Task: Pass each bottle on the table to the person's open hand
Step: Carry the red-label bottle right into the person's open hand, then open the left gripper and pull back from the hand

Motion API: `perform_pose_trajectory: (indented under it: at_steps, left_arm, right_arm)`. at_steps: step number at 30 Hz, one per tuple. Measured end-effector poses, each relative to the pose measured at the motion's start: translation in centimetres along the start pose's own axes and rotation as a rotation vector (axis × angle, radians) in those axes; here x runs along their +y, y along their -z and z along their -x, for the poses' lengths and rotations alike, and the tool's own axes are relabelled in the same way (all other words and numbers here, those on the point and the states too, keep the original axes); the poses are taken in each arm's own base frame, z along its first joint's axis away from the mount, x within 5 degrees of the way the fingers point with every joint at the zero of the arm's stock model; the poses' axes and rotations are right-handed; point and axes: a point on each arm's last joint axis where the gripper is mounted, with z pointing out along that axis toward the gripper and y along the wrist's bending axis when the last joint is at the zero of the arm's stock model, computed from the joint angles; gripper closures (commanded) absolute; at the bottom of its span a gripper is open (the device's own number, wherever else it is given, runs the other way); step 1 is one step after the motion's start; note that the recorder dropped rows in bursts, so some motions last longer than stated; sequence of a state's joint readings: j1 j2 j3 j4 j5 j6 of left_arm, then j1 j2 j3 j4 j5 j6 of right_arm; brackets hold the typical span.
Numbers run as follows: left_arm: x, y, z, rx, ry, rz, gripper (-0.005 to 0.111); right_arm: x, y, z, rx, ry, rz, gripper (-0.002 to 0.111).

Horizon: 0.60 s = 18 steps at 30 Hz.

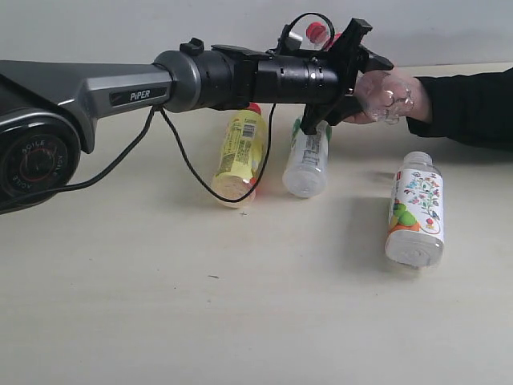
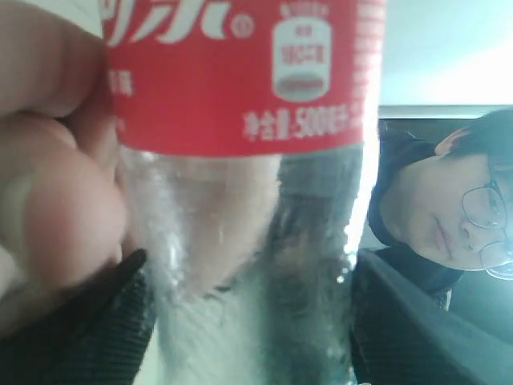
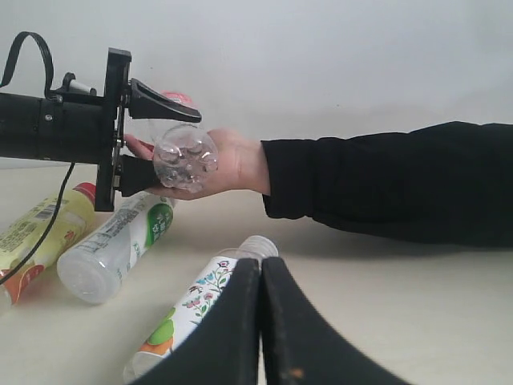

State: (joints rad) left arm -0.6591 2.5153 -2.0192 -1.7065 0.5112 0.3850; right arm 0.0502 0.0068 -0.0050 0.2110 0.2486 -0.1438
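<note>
Bottle [image 3: 184, 156] sits between the left fingers [image 3: 160, 103], apparently resting on the hand [image 3: 236, 160].

Table [image 1: 160, 321]: three bottles lying on it.
Left bottle [image 1: 239, 156]: just left of middle bottle [image 1: 308, 160].
Right bottle [image 1: 415, 210]: nearer, well apart from the pair.
Fourth bottle [image 1: 383, 96]: far right, in person's hand [image 1: 420, 103].

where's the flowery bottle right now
In the exterior view the flowery bottle lies on its side at the right, right of the green-label bottle, in front of the black sleeve.
</note>
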Motion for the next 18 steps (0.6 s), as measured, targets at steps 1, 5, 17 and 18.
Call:
perform_pose_trajectory:
  at_steps: [1,5,17,18]
  left_arm:
    - [0.0,0.0,0.0,0.0,0.0,0.0,0.031]
    - [-0.01,0.0,-0.03,0.004,0.0,-0.002,0.028]
    - [-0.31,0.04,-0.77,0.084,-0.033,-0.036,0.028]
    - [-0.36,0.05,-0.92,0.1,-0.043,-0.042,0.028]
  right_arm:
    - [0.0,0.0,0.0,0.0,0.0,0.0,0.108]
    - [0.0,0.0,0.0,0.0,0.0,0.0,0.108]
    - [0.0,0.0,0.0,0.0,0.0,0.0,0.108]
    - [0.0,0.0,0.0,0.0,0.0,0.0,0.108]
